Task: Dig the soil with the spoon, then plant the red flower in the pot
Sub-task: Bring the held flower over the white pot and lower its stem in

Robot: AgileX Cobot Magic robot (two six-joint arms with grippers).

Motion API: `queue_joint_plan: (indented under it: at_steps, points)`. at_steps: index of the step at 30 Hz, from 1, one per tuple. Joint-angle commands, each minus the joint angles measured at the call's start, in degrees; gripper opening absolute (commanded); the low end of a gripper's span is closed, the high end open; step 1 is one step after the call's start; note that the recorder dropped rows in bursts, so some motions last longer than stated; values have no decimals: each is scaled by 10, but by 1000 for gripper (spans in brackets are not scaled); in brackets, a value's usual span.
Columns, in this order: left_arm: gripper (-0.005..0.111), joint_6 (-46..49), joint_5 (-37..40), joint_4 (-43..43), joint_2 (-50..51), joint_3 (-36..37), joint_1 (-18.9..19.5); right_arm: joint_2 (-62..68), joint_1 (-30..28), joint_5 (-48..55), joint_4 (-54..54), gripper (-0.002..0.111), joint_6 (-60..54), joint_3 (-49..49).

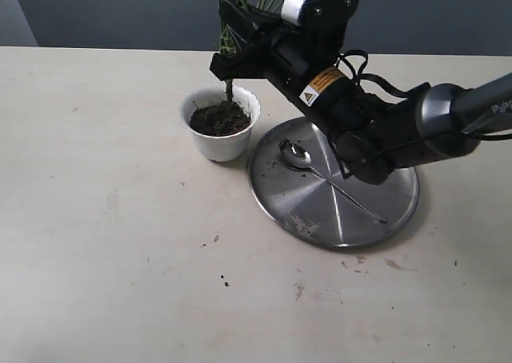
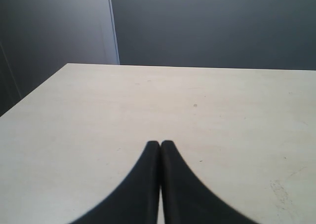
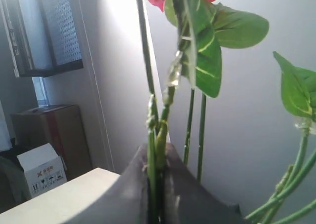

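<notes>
The right end effector (image 1: 226, 65) was clamped on the green stems of the red flower (image 3: 198, 51), holding it upright over the white pot (image 1: 221, 148). One stem ran down from the fingers into the dark soil (image 1: 218, 120) that filled the pot. The spoon (image 1: 309, 165) lay on the round steel plate (image 1: 380, 197) just beside the pot, with soil crumbs around its bowl. The left end effector (image 2: 160, 145) had its fingers pressed together, empty, over bare table (image 1: 96, 219).

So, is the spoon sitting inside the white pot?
No, the spoon lies flat on the steel plate, beside the pot and outside it.
</notes>
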Motion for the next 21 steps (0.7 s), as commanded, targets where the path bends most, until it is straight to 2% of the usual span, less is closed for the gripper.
queue_joint_plan:
  at_steps: [1, 11, 21]
  points:
    - [0, -1, 1, 0, -1, 2, 1, 23, 4, -13, 3, -1, -2, -37]
    - [0, -1, 1, 0, -1, 2, 1, 113, 10, -13, 20, -1, 2, -86]
    - [0, -1, 1, 0, -1, 2, 1, 140, 10, -13, 11, -1, 0, -86]
